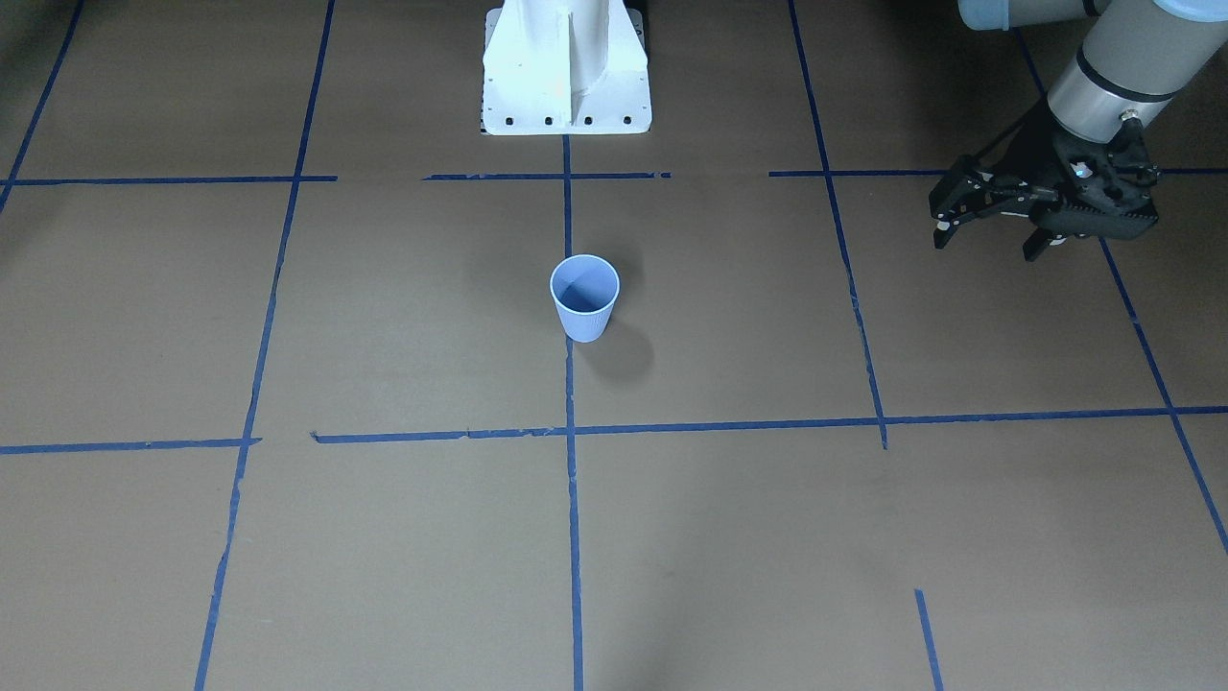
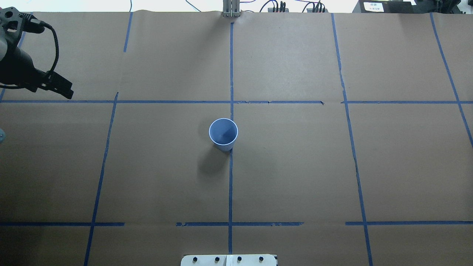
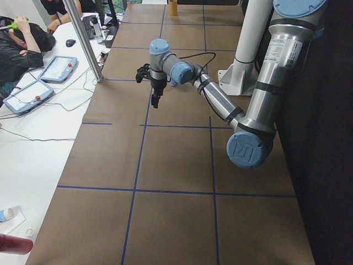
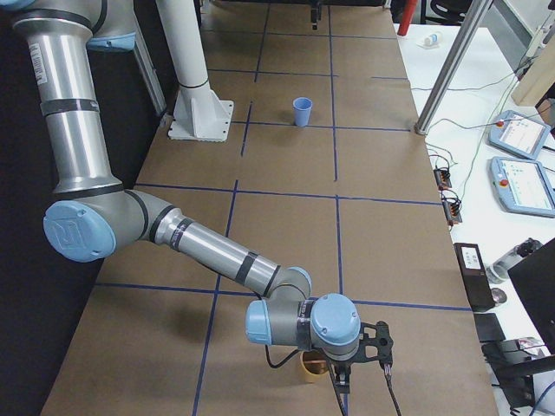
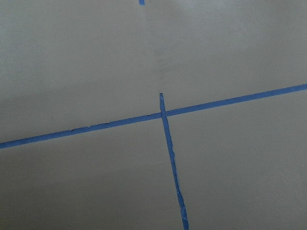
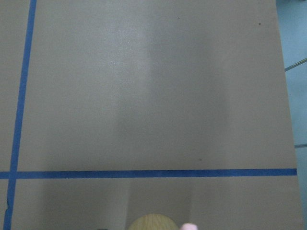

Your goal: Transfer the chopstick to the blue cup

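Note:
The blue cup (image 1: pixel 584 297) stands upright and empty at the table's middle, on a blue tape line; it also shows in the overhead view (image 2: pixel 223 133) and the right side view (image 4: pixel 302 111). My left gripper (image 1: pixel 990 242) is open and empty, hovering far to the cup's side (image 2: pixel 59 88). My right gripper (image 4: pixel 342 381) shows only in the right side view, at the table's far right end over a tan cup (image 4: pixel 312 366); it is open. A small pinkish-white chopstick tip (image 6: pixel 190 226) shows at the bottom edge of the right wrist view, beside the tan cup's rim (image 6: pixel 146 223).
The white robot base (image 1: pixel 566 86) stands behind the blue cup. Blue tape lines cross the brown paper. The table's edge (image 6: pixel 284 96) runs close to the right gripper. Operators and tablets sit at a side table (image 3: pixel 33 66).

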